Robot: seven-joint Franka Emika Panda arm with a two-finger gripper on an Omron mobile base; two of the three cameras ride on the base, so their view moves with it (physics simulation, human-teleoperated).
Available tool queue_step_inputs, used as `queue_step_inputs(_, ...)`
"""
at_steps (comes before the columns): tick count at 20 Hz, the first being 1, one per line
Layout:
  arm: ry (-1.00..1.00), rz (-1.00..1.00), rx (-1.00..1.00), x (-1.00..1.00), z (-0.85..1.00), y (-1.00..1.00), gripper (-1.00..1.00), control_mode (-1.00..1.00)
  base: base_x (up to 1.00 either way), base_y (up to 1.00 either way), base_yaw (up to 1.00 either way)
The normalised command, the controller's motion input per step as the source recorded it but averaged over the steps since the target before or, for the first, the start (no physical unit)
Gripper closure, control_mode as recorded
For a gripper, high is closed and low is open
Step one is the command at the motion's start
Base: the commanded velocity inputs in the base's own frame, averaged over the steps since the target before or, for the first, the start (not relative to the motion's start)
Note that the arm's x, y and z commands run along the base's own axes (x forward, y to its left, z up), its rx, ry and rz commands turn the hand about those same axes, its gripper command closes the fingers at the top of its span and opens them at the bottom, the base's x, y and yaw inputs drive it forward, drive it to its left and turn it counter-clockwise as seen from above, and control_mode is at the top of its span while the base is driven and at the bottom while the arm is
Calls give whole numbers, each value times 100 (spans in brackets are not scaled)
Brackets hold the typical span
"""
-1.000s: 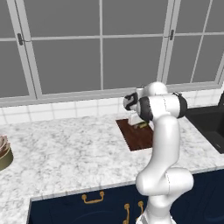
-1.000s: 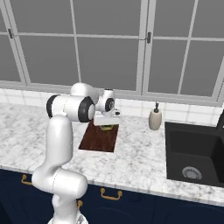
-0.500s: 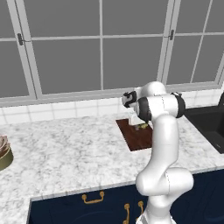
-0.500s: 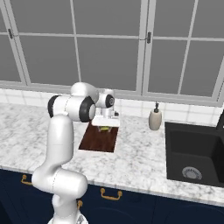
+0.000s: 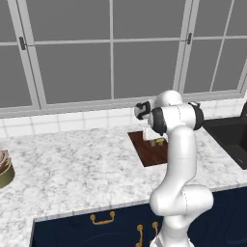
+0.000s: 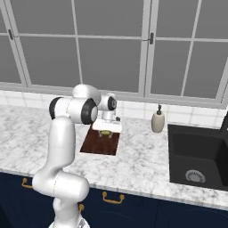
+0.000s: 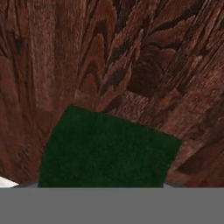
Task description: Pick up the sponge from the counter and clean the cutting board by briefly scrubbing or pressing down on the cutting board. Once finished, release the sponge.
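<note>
The cutting board (image 6: 99,146) lies on the marbled counter (image 6: 142,164) below the window, a dark reddish-brown rectangle with strong grain (image 7: 109,52). My gripper (image 6: 106,131) points down over its far end and is shut on the sponge (image 6: 105,133), whose yellow side shows under the hand. In the hand view the sponge's dark green top (image 7: 107,148) sits against the board's wood, low in the picture. From the left base view the sponge (image 5: 159,141) peeks out beside my forearm, above the board (image 5: 150,154). Whether the sponge presses on the board or hovers just above it I cannot tell.
A beige soap dispenser (image 6: 157,121) stands right of the board by the tiled backsplash. The black sink (image 6: 198,153) lies further right. A stacked bowl (image 5: 4,169) sits at the counter's far left. Navy cabinets with gold handles (image 5: 102,219) run below the counter's front edge.
</note>
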Motion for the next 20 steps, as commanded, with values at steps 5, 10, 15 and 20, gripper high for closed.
queue_step_inputs(5, -7, 6, -7, -100, -69, 30, -100, -100, 0, 0, 0)
queue_step_inputs(10, -18, 2, -1, -100, -13, 0, -100, -100, 0, 0, 0)
queue_step_inputs(15, 0, 0, 0, -74, -2, 0, -100, -100, 0, 0, 0)
queue_step_inputs(20, -7, 0, 0, -26, 21, 0, -100, -100, 0, 0, 0)
